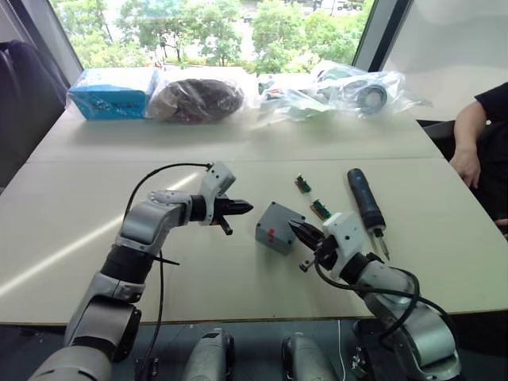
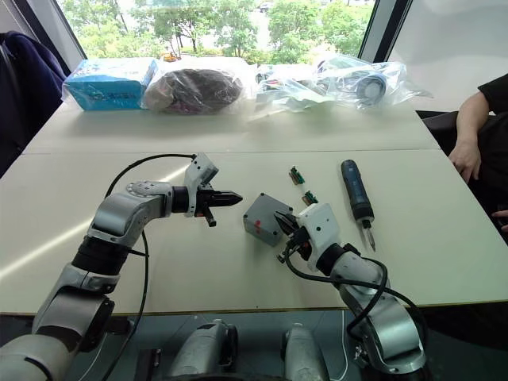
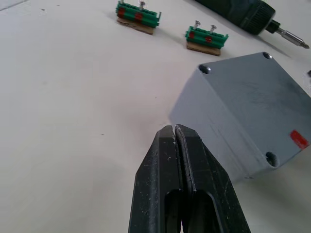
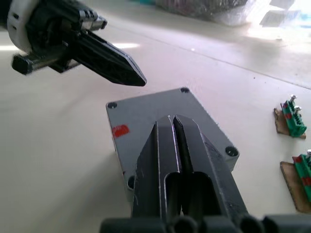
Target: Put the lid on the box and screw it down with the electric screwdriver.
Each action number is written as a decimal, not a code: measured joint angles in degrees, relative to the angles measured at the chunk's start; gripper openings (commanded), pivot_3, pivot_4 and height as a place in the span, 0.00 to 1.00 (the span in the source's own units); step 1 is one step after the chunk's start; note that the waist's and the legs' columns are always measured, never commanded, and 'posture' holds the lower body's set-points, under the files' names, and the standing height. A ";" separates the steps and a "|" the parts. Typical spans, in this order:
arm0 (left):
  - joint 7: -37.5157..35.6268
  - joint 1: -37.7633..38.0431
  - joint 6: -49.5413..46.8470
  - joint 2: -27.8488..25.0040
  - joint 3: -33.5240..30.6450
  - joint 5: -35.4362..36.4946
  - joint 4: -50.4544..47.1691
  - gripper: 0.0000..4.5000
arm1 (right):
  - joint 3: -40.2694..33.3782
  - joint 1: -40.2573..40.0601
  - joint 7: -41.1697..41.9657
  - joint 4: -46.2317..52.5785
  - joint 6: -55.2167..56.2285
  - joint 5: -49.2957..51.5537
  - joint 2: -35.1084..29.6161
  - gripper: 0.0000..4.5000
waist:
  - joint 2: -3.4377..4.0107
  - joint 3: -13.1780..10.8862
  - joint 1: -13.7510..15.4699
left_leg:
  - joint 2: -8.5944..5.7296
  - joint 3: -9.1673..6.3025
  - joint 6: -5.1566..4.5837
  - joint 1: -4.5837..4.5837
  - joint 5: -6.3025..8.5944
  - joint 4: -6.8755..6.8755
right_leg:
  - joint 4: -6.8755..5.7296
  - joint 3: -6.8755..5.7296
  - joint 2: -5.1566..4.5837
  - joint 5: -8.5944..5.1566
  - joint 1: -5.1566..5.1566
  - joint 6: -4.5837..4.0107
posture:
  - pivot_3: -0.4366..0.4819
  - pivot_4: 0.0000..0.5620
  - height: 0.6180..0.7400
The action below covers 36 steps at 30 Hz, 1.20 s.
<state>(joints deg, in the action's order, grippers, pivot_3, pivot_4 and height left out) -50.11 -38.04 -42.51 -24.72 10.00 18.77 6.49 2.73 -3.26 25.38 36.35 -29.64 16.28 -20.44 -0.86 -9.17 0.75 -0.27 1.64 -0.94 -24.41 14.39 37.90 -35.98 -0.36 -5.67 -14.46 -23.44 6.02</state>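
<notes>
The grey box (image 1: pixel 274 228) stands tilted on the table between my two grippers. The lid (image 4: pixel 146 114) lies flat on its top, with screw holes at the corners and a red mark. My left gripper (image 1: pixel 248 208) is shut and empty, pointing at the box from a short gap to its left. The shut right gripper (image 4: pixel 173 119) has its tips over the lid at the box's right side, holding nothing. The dark blue electric screwdriver (image 1: pixel 365 198) lies on the table to the right of the box, bit toward me.
Two small green parts (image 1: pixel 303 183) (image 1: pixel 321 209) lie between the box and the screwdriver. Bagged items (image 1: pixel 349 91) and a blue packet (image 1: pixel 111 94) line the far edge. A person's hand (image 1: pixel 464 167) rests at the right side of the table.
</notes>
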 measured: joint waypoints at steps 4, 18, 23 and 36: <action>0.26 1.27 5.88 0.30 0.56 -1.96 0.08 0.00 | -4.40 -1.44 0.37 -0.83 -0.17 3.83 0.23 0.01 | 0.00 0.00 -0.07 | -0.01 0.01 0.00 0.00 0.00 0.00 | 0.01 0.01 -0.08 0.01 0.00 -0.01 | 0.48 0.27 1.00; -2.51 3.85 3.56 2.41 5.05 -3.03 1.04 0.00 | 0.40 -2.46 0.19 -5.74 -1.35 -1.72 -3.91 0.01 | 0.04 -0.03 -0.13 | 0.00 0.01 0.01 -0.04 0.01 -0.07 | 0.05 0.01 -0.14 0.00 -0.08 -0.02 | 0.48 0.27 1.00; -3.37 6.43 0.93 0.57 4.85 -2.59 -3.69 0.00 | 2.76 0.99 0.18 -9.77 -1.57 -3.76 -3.70 0.01 | 0.08 -0.05 -0.22 | -0.01 0.02 0.01 -0.04 0.01 -0.10 | 0.07 0.01 -0.19 0.01 -0.09 -0.03 | 0.48 0.27 1.00; -2.61 9.17 -1.98 0.53 5.02 -1.87 -9.41 0.00 | 2.44 4.37 -0.04 -13.22 -0.72 -4.84 -3.21 0.01 | 0.12 -0.08 -0.11 | -0.04 0.03 0.02 -0.05 0.01 -0.32 | 0.29 0.00 -0.21 0.03 -0.10 -0.06 | 0.48 0.27 1.00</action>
<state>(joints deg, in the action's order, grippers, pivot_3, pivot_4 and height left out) -52.72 -28.87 -44.49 -24.19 15.02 16.90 -2.92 5.17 1.11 25.34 23.13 -30.36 11.44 -23.64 -0.74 -9.25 0.64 -0.31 1.67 -0.93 -24.46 14.40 37.58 -35.69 -0.36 -5.88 -14.43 -23.54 5.96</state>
